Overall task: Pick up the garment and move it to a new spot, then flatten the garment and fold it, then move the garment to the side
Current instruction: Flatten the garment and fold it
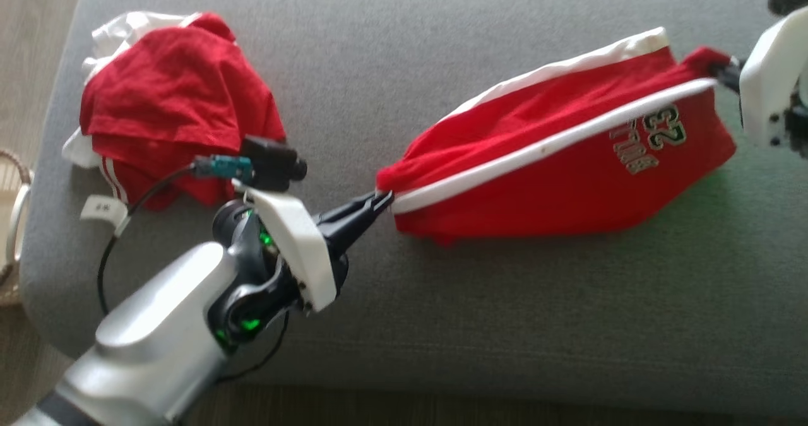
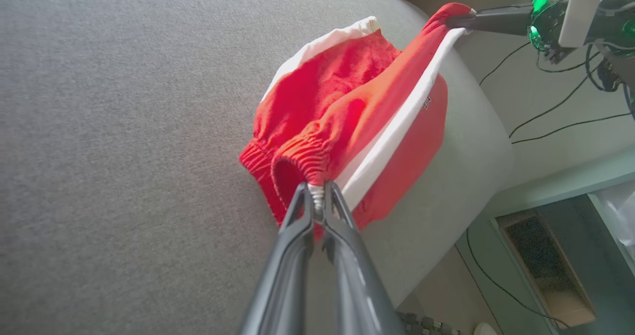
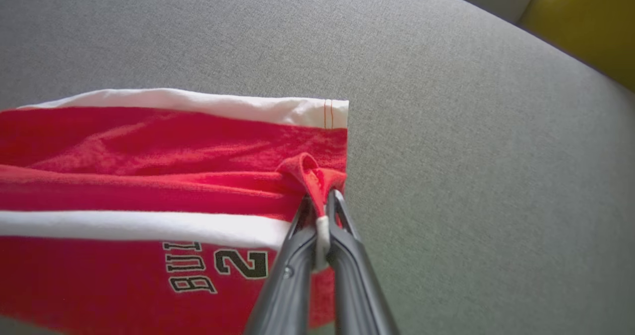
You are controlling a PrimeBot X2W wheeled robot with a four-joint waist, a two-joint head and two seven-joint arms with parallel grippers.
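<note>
As left hand and right hand clamp its ends, shorts stretch taut.
Another red heap lies nearby on the cushion.

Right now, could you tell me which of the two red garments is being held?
The lettered shorts, pinched at each end by shut jaws; the crumpled pile lies free.

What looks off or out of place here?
Nothing damaged. The red shorts with white side stripes are bunched, not flat, pinched at the waistband by the left gripper and at the hem by the right gripper. A second red-and-white garment lies crumpled at the left end of the grey cushion.
</note>
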